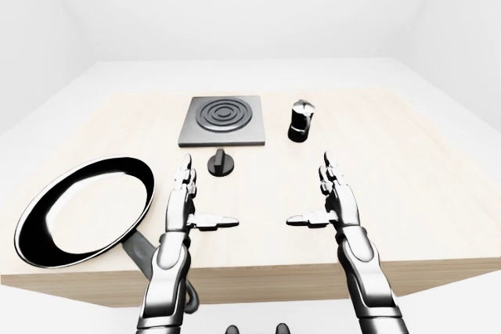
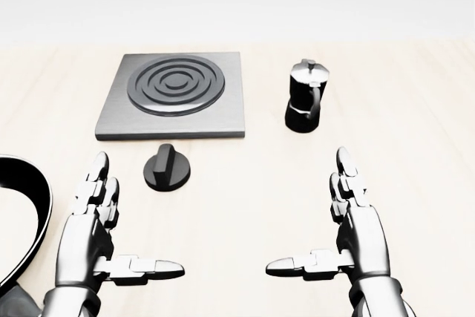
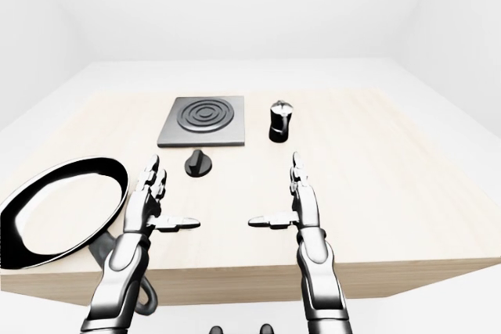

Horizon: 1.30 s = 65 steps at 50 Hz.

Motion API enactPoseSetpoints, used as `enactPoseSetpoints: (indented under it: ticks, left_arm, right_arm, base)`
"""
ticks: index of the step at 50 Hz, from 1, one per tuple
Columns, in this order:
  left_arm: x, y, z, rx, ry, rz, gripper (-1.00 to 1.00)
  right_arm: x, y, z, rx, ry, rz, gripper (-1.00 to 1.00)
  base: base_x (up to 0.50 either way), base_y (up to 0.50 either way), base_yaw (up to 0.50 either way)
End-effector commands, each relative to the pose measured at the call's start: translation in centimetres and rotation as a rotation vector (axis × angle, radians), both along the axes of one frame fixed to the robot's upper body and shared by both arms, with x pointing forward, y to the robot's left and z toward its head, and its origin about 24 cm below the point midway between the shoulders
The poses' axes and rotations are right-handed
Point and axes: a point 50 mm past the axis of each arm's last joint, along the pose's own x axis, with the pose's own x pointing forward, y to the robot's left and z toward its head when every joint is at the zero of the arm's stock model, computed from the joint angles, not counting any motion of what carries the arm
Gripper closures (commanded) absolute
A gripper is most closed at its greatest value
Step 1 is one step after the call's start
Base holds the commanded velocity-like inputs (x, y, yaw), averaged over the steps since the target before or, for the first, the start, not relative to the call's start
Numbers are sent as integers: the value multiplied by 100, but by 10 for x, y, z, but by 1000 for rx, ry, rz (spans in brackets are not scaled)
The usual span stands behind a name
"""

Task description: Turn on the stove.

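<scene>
A grey square stove plate (image 2: 175, 94) with a dark ringed burner lies on the wooden table, upper middle of the head view. Its black round knob (image 2: 166, 169) sits on the table just below the plate. My left hand (image 2: 100, 220) is open, fingers pointing up, thumb out to the right, a little below and left of the knob, not touching it. My right hand (image 2: 349, 217) is open the same way, thumb to the left, at the lower right, holding nothing.
A black moka pot (image 2: 306, 97) stands right of the stove plate. A black frying pan (image 1: 84, 207) lies at the left of the table, its handle over the near edge. The table (image 1: 407, 162) ends just below my hands.
</scene>
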Motion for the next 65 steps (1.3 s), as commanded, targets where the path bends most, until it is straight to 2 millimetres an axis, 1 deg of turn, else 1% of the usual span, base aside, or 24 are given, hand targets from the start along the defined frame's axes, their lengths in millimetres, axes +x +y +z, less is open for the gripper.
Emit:
enactPoseSetpoints:
  ticks: [1, 11, 37, 48, 50, 56, 61, 65]
  left_arm:
    - [1, -1, -4, 4, 4, -5, -100]
    - [1, -2, -3, 5, 5, -8, -100]
    - [1, -2, -3, 6, 6, -12, -100]
    - [8, -1, -13, -13, 31, -4, -100]
    - [10, -1, -9, -10, 39, -5, -100]
    - [15, 1, -6, -1, 46, 3, -100]
    - [21, 4, -8, 2, 58, 11, -100]
    - [24, 6, -14, 5, 72, 13, -100]
  right_arm:
    - [0, 0, 0, -2, -2, 1, -100]
    - [0, -1, -1, 1, 0, -2, -100]
    - [0, -1, -2, 1, 2, -2, -100]
    - [0, -1, -1, 0, 0, -1, -100]
    - [-1, -1, 0, -1, -1, -1, -100]
    - [0, -1, 0, -2, 0, -2, -100]
    - [0, 0, 0, -3, 1, -2, -100]
    - [1, 0, -1, -2, 4, -2, -100]
  base:
    - [42, 0, 0]
    - [38, 0, 0]
    - [14, 0, 0]
    - [4, 0, 0]
    - [0, 0, 0]
    - [0, 0, 0]
    - [0, 0, 0]
    - [0, 0, 0]
